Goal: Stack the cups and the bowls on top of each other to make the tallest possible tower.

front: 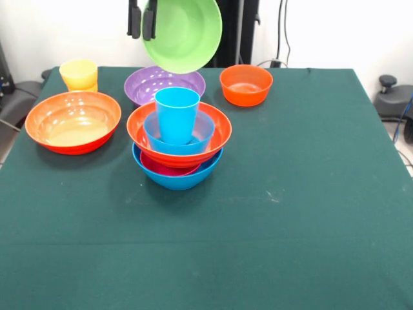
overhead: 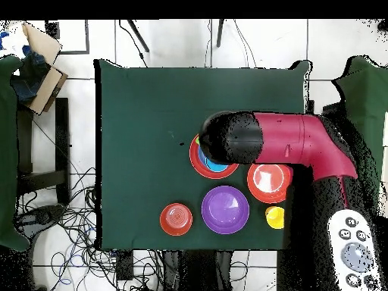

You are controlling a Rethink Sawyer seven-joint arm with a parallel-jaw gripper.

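My gripper (front: 142, 33) hangs at the top of the front view, shut on the left rim of the lime green bowl (front: 184, 32), which is held tilted in the air above the tower. The tower stands mid-table: a large blue bowl (front: 177, 175), a magenta bowl (front: 161, 168), a large orange bowl (front: 216, 132), a medium blue bowl (front: 203, 132) and the blue cup (front: 177, 113) upright on top. In the overhead view the arm (overhead: 288, 140) covers most of the tower; only its orange rim (overhead: 198, 163) and some of the blue inside it show.
Behind the tower sit a purple bowl (front: 161, 84) (overhead: 225, 209) and a small orange bowl (front: 246, 84) (overhead: 176, 219). At the left are a large orange bowl (front: 73, 121) (overhead: 269, 180) and the yellow cup (front: 79, 74) (overhead: 275, 217).
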